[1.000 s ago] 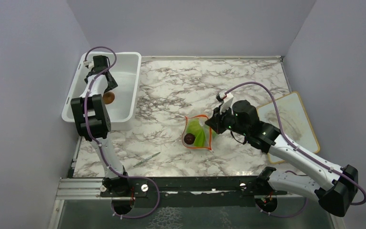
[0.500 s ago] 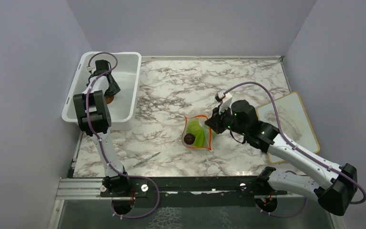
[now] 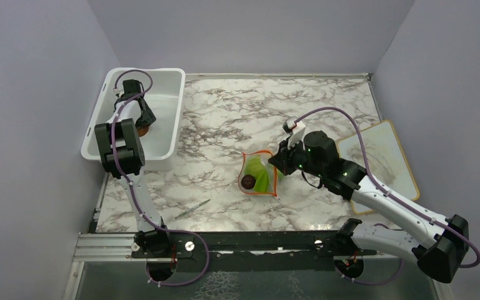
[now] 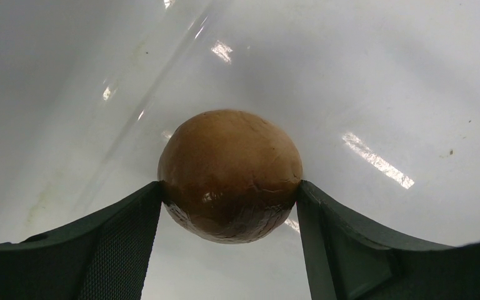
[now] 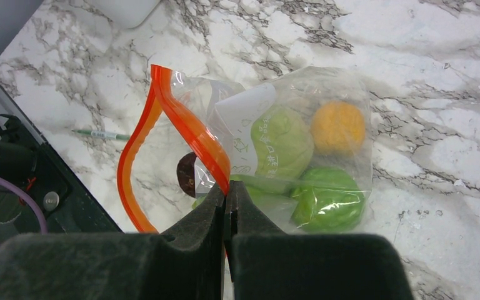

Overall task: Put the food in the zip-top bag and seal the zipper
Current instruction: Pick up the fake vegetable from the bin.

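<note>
left hand (image 4: 230, 187), now lowered in the white tub (image 3: 156, 70), clamps the brown ball (image 4: 230, 165) (bag-bound next); right hand (image 5: 228, 195) pinches the zipper (image 5: 182, 117).

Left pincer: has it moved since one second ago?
Yes. Against the white tub, the left pincer has shifted slightly nearer and lower, onto the brown ball, which its fingers now touch on both sides.

Bright, even overhead light, soft shadows on the desk (image 3: 225, 112). Glare streaks the floor of the white tub (image 4: 412, 94); the zip-top bag (image 5: 325, 94) glints faintly; wrist-view bottom edges seem slightly soft.
</note>
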Available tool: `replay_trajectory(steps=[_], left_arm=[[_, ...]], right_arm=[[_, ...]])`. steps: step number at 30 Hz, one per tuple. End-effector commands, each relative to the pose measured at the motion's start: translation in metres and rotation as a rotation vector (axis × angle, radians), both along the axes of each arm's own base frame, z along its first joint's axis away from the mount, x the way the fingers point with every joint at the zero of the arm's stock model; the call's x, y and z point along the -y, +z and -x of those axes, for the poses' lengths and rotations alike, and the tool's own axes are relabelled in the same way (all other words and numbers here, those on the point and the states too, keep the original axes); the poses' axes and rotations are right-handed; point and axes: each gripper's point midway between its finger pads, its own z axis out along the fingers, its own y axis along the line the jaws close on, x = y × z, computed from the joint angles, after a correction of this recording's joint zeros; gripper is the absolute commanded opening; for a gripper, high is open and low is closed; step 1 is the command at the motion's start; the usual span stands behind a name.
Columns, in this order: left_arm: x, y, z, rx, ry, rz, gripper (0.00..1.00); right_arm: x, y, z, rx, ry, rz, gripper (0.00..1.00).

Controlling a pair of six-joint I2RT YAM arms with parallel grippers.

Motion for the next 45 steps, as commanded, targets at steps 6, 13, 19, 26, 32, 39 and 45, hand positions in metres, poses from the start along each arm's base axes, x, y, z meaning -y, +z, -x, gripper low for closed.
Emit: replay_trajectory(steps=[6,13,19,26,32,39,45], left_arm=[[0.000,0.054,0.007,0.086,-0.025,-0.020,0.56],[0.016,0.098,0.000,0.215,-0.095,0.010,0.53],[0.049,0.131,-0.005,0.347,-0.197,0.078,0.51],[0.092,0.153,-0.009,0.459,-0.310,0.249,0.47],[0.126,0.195,-0.005,0.534,-0.402,0.269,0.46],[0.162,0.227,0.016,0.589,-0.519,0.331,0.46],[0.192,0.254,0.047,0.636,-0.653,0.401,0.46]], right_arm=[[-0.005,0.025,0.001,-0.044,-0.054,-0.113,0.01],[-0.015,0.033,0.004,-0.129,-0.084,-0.198,0.01],[-0.015,0.018,0.000,-0.277,-0.188,-0.189,0.01],[-0.020,0.009,0.011,-0.282,-0.147,-0.289,0.01],[-0.016,0.004,0.005,-0.270,-0.182,-0.264,0.01],[-0.013,0.011,0.003,-0.257,-0.202,-0.276,0.01],[-0.014,0.015,0.001,-0.260,-0.212,-0.286,0.01]])
